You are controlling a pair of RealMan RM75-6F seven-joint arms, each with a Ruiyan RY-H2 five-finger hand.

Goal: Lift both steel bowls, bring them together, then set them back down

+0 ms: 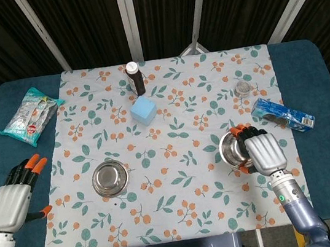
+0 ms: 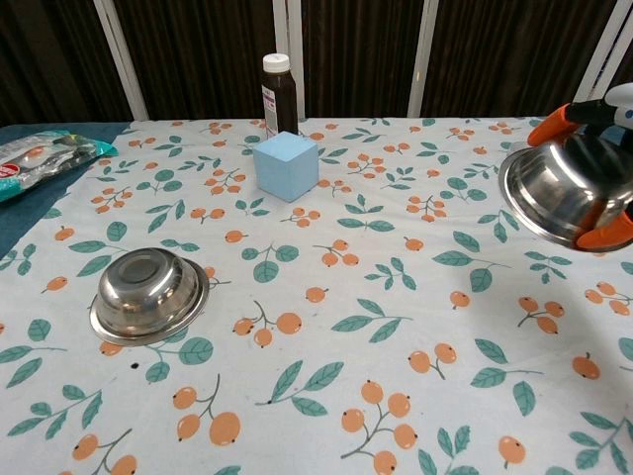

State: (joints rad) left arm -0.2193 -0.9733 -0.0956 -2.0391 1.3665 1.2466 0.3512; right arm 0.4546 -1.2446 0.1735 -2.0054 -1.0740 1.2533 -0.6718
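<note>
One steel bowl [image 1: 110, 177] [image 2: 148, 293] rests on the floral cloth at the front left, with nothing touching it. My right hand [image 1: 262, 152] [image 2: 608, 158] grips the other steel bowl [image 1: 233, 148] [image 2: 562, 192] and holds it tilted, well above the cloth at the right. My left hand [image 1: 14, 200] hovers over the blue table edge, left of the resting bowl, with its fingers apart and nothing in it; the chest view does not show it.
A blue cube [image 1: 144, 110] [image 2: 286, 165] and a dark bottle [image 1: 136, 78] [image 2: 279, 95] stand at the back centre. A snack bag [image 1: 30, 116] lies far left. A small tin [image 1: 244, 88] and a blue packet [image 1: 283, 114] lie at the right.
</note>
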